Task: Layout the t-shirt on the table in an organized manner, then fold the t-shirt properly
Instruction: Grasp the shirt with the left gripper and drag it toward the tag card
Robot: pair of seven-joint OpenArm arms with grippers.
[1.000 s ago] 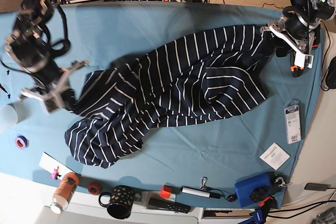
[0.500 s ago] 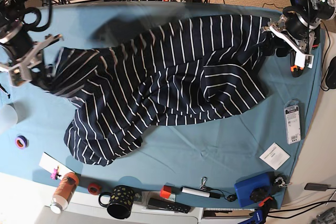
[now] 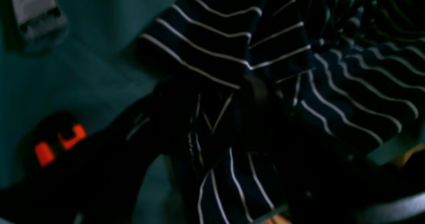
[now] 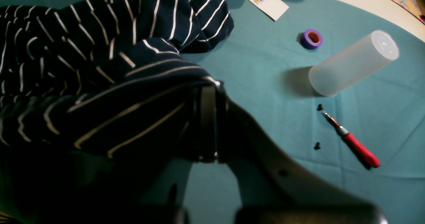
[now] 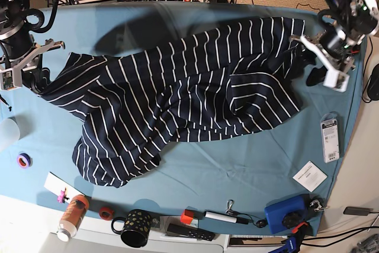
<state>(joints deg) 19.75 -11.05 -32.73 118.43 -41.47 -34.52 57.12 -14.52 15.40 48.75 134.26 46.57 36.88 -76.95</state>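
The t-shirt [image 5: 177, 105] is spread across the bench [image 5: 237, 170], held up at 1 end by the right hand so that the bunched cloth can be pulled flat before any folding. The right hand [image 5: 26, 72] is clenched on 1 end of the garment; in its wrist view the striped fabric [image 4: 109, 84] is seen pinched at the fingertips and draped away from them, lifted high off the teal cover. That grip is judged to serve as the anchor for tensioning. The left hand [image 5: 323, 66] sits at the opposite end, with dark striped cloth [image 3: 232, 61] gathered around and under it in its wrist view; the jaws stand part open, but whether fabric is actually pinched between them cannot be told from the dark, blurred picture. Below and away from the right hand, a loose flap of the shirt lies crumpled toward the near edge, so the layout step is judged unfinished. Just beyond the right hand a clear plastic cup [image 4: 352, 63], a purple tape roll [image 4: 312, 38] and a red-handled tool [image 4: 355, 146] lie on the cover, well apart from the cloth.
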